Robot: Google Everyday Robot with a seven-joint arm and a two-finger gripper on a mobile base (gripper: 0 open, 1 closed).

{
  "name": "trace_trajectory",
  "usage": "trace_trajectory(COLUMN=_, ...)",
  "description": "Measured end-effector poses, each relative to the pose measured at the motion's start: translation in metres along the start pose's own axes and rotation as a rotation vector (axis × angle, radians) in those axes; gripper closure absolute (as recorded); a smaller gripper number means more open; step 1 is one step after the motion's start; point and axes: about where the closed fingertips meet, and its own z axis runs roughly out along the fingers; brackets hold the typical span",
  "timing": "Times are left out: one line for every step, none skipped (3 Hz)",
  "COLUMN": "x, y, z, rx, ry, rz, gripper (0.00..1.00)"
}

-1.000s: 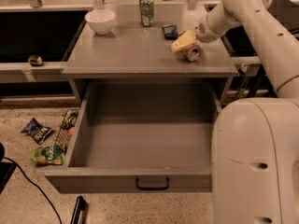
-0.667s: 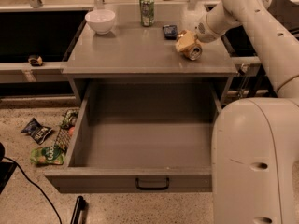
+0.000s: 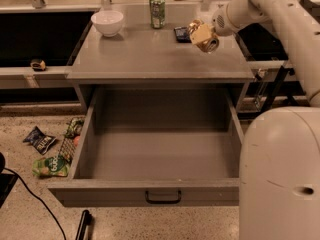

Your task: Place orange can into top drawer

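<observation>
Over countertop (image 3: 150, 56), hand (image 3: 199, 32) clasping tilted orange can (image 3: 207, 39)

The gripper (image 3: 202, 33) sits at the arm's thin end, over the right rear of the cabinet top (image 3: 150, 59). Right of the gripper, the wrist (image 3: 223, 19) is a rounded white piece with a dark patch. Beyond it the arm (image 3: 280, 14) is made of smooth, glossy cream-white tubular links that thicken away from the gripper. Below and right of the gripper, a large rounded off-white shell (image 3: 280, 174) carries a faint curved seam and a small dark oval hole (image 3: 303, 190).
</observation>
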Motion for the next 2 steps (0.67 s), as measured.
trace_trajectory(x=-0.024, y=0.006, z=-0.028, rx=-0.031, ry=-0.138, rz=-0.104, gripper=1.0)
trace_trajectory(x=-0.042, y=0.014, z=-0.053, rx=-0.034, ry=-0.244, rz=-0.21, gripper=1.0)
